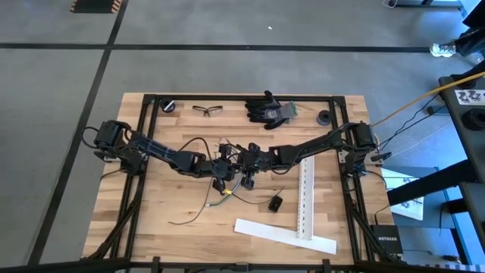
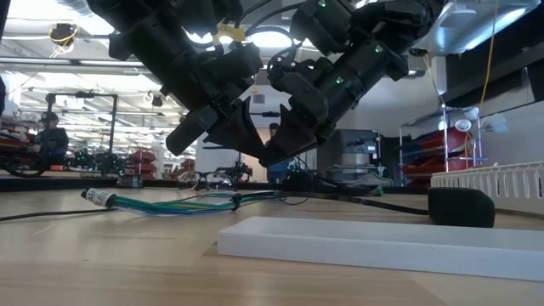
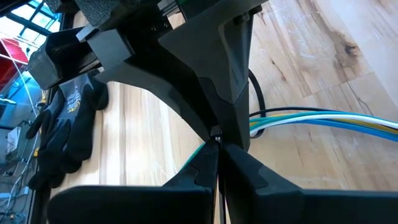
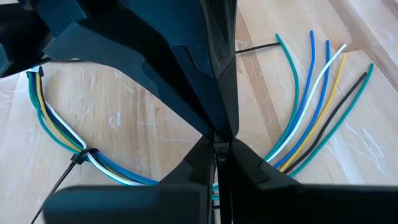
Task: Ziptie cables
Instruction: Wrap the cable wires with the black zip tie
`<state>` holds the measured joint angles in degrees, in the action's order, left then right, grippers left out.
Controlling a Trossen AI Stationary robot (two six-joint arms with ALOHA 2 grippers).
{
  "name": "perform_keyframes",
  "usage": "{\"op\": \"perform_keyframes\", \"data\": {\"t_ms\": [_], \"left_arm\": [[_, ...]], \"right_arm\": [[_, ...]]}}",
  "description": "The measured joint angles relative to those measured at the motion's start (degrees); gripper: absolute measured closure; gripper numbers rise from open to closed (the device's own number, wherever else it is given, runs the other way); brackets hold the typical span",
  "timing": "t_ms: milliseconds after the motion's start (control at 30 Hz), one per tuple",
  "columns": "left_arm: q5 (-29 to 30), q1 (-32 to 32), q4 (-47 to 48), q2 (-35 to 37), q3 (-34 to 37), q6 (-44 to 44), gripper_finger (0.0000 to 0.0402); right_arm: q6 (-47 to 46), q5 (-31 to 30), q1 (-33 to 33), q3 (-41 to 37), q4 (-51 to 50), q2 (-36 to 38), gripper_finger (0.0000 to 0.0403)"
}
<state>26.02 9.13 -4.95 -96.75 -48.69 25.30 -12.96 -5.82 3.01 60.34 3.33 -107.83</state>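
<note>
Nearest the table's point(image 1: 151, 227) front edge lies a flat white strip point(image 1: 284, 235), with bare wood beside it. Just behind it, the cables point(image 2: 183, 202) lie across the table, a ziptie point(image 4: 78, 158) cinched round them, ends fanned. Above them the left hand point(image 2: 242, 136) and right hand point(image 2: 272, 146) hover tip to tip, both pinched together. Beyond them, black gloves point(image 1: 269, 110) and glasses point(image 1: 208, 111) sit by the far edge.

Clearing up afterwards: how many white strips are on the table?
2. The slotted strip lies on the table's right half; the plain strip lies slanted at its end. None seems hidden.
</note>
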Motion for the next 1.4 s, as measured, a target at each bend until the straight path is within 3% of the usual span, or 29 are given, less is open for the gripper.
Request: {"op": "perform_keyframes", "data": {"t_ms": [467,633,1000,1167,1400], "left_arm": [[-0.02,0.00,-0.01,0.00,0.00,-1.35,0.0402],[-0.09,-0.47,0.01,0.02,0.00,-5.66,0.0398],[-0.16,-2.38,8.38,10.02,-0.04,-16.58,0.0284],[0.05,-2.54,10.25,15.59,-0.05,-28.70,0.0257],[-0.01,0.25,12.88,17.02,3.05,-53.02,0.0267]], "right_arm": [[0.07,0.04,0.00,0.00,-0.02,0.04,0.0396],[0.07,0.04,-0.01,0.00,-0.04,0.07,0.0396],[0.05,0.00,-0.04,0.00,0.24,0.20,0.0396],[0.35,-0.31,-0.02,0.00,-0.08,0.20,0.0396],[0.96,-3.37,-0.02,0.00,-0.17,0.20,0.0396]]}}
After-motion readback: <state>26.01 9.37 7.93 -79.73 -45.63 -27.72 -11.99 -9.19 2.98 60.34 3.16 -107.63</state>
